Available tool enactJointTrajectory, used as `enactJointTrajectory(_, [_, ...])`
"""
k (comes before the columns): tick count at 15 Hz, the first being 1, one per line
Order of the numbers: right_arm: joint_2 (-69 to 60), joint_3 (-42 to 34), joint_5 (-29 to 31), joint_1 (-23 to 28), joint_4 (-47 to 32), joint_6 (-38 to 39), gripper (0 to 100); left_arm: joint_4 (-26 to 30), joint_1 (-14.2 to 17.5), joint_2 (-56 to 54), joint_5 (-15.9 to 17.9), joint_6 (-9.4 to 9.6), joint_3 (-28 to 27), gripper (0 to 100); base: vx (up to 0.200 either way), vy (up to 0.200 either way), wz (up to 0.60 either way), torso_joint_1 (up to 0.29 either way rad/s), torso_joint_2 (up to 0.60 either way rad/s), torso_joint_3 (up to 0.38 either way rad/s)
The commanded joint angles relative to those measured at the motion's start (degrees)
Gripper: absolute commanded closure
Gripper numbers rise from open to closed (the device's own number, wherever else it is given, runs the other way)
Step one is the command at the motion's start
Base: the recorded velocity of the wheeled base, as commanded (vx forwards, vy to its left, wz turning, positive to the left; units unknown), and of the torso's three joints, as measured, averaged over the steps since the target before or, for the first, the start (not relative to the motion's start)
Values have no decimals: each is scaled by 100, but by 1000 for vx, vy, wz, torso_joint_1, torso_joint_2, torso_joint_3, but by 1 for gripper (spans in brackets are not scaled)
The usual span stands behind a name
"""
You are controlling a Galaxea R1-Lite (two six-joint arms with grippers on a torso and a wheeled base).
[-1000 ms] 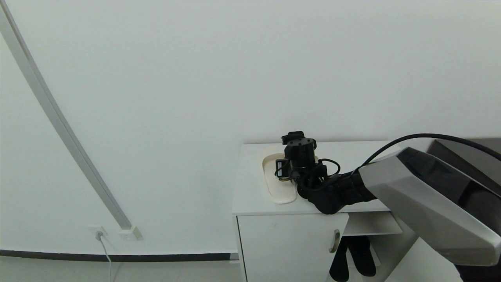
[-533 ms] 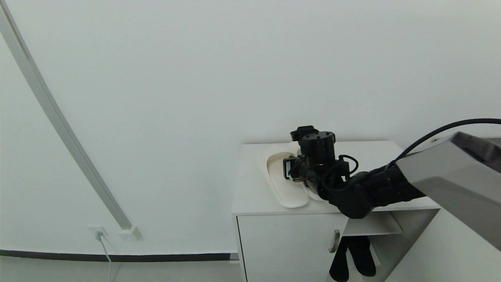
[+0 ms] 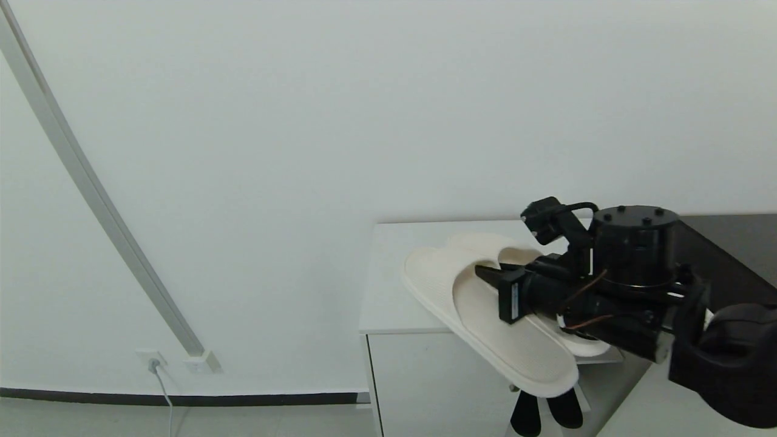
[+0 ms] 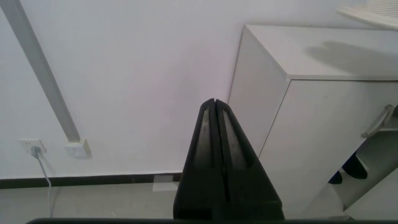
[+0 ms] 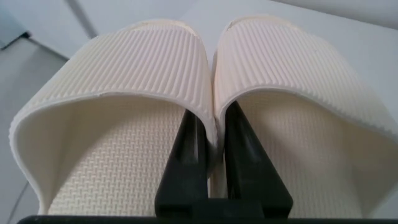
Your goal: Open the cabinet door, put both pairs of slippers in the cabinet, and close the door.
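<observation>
Right gripper (image 3: 485, 273): I read it as clamped; in the right wrist view (image 5: 211, 124) its two fingers (image 5: 186, 155) pinch the adjoining inner strap edges of the white slippers (image 3: 485, 315) together, one finger inside each slipper. The pair hangs tilted, clear of the cabinet (image 3: 388, 285) top, with the heels projecting past its front edge (the left wrist view shows a slipper edge (image 4: 373, 15) above the top and a shadow beneath it). The left-hand door (image 3: 443, 382) is shut, its handle (image 4: 377, 121) at the inner edge; beside it the right-hand compartment stands open, and the black slippers (image 3: 546, 413) lie flat inside at the bottom. Left gripper (image 4: 215, 109): fingers pressed together, grasping nothing; it sits low, off the cabinet's left side, pointing at the wall (image 4: 137, 74) near a wall socket (image 3: 150, 362).
</observation>
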State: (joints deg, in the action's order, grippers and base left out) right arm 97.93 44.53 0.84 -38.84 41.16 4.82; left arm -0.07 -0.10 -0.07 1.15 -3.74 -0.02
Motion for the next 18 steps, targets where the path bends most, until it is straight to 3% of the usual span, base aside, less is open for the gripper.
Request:
enactJointTrajectory(1, [-1162, -516, -392, -185, -661, -16, 100, -1, 1, 7, 0, -4, 2, 100, 0, 0, 0, 0, 0, 0])
enactJointTrajectory(3, [-1434, -454, -392, -229, -1242, -7, 100, -1, 1, 7, 0, 5, 2, 100, 0, 0, 0, 0, 0, 0])
enactJointTrajectory(10, [-1232, -525, -374, -256, -1277, -7, 100, -1, 1, 7, 0, -4, 2, 100, 0, 0, 0, 0, 0, 0])
enactJointTrajectory(18, [-1197, -586, -365, -308, -1268, -16, 100, -1, 1, 7, 0, -12, 2, 100, -200, 0, 0, 5, 1, 3])
